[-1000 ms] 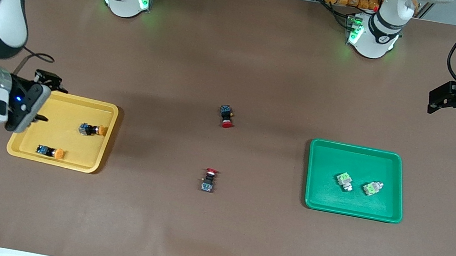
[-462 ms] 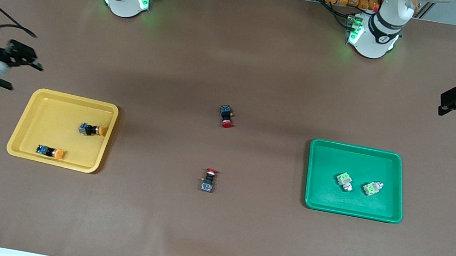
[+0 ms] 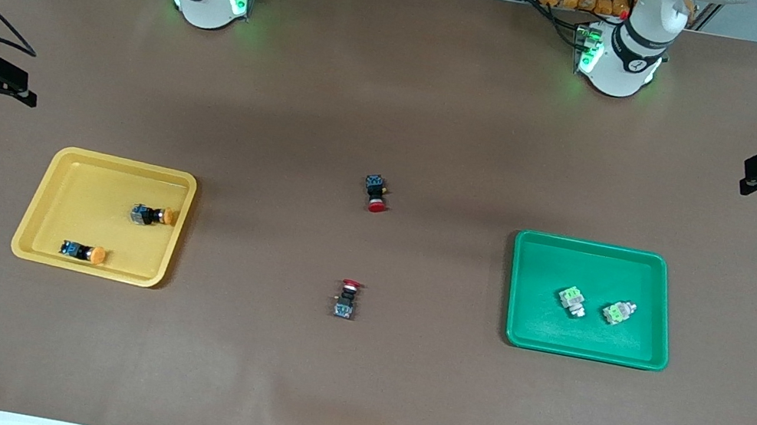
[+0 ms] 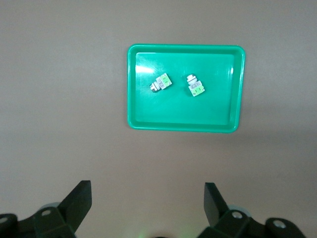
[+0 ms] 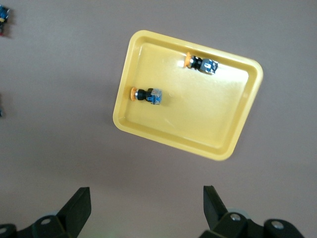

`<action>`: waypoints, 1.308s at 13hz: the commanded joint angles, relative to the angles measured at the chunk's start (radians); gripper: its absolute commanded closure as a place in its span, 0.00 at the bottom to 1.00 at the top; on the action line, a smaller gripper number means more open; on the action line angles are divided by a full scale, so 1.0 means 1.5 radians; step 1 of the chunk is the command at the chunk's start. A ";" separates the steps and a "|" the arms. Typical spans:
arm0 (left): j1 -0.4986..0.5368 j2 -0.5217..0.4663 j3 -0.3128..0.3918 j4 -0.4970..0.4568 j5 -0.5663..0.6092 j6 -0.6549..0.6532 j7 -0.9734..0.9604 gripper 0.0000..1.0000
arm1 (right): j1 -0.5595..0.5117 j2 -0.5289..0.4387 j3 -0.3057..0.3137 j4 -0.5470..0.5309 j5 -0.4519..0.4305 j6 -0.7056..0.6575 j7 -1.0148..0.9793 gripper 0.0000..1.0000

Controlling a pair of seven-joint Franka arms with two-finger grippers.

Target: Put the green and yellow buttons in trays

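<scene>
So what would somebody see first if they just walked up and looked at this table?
Probably the two bright trays on the brown table: a yellow tray toward the right arm's end holding two orange-capped buttons, and a green tray toward the left arm's end holding two light-green buttons. Between the trays, two red-capped switches lie on the bare table, one nearer the front camera than the other.

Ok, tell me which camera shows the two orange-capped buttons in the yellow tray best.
The right wrist view: it looks straight down on the yellow tray and shows both orange-capped buttons large, caps and bodies distinct. The front view shows them small, lying in the tray. The left wrist view shows only the green tray.
</scene>
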 commanded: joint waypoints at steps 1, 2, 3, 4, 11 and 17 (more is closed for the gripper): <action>0.012 -0.013 -0.002 -0.001 -0.011 -0.007 0.002 0.00 | -0.021 -0.067 0.054 -0.017 -0.036 -0.033 0.140 0.00; 0.014 -0.014 -0.003 -0.003 -0.012 -0.008 0.003 0.00 | -0.031 -0.076 0.071 -0.017 -0.039 -0.054 0.187 0.00; 0.014 -0.014 -0.003 -0.002 -0.012 -0.008 0.005 0.00 | -0.031 -0.079 0.075 -0.014 -0.039 -0.069 0.220 0.00; 0.014 -0.014 -0.003 -0.001 -0.012 -0.008 0.009 0.00 | -0.031 -0.083 0.073 -0.008 -0.039 -0.071 0.228 0.00; 0.014 -0.017 -0.004 0.001 -0.012 -0.016 0.015 0.00 | -0.033 -0.088 0.057 0.000 -0.039 -0.070 0.226 0.00; 0.013 -0.010 -0.007 0.024 -0.012 -0.024 0.013 0.00 | -0.008 -0.087 0.027 0.011 -0.039 -0.066 0.220 0.00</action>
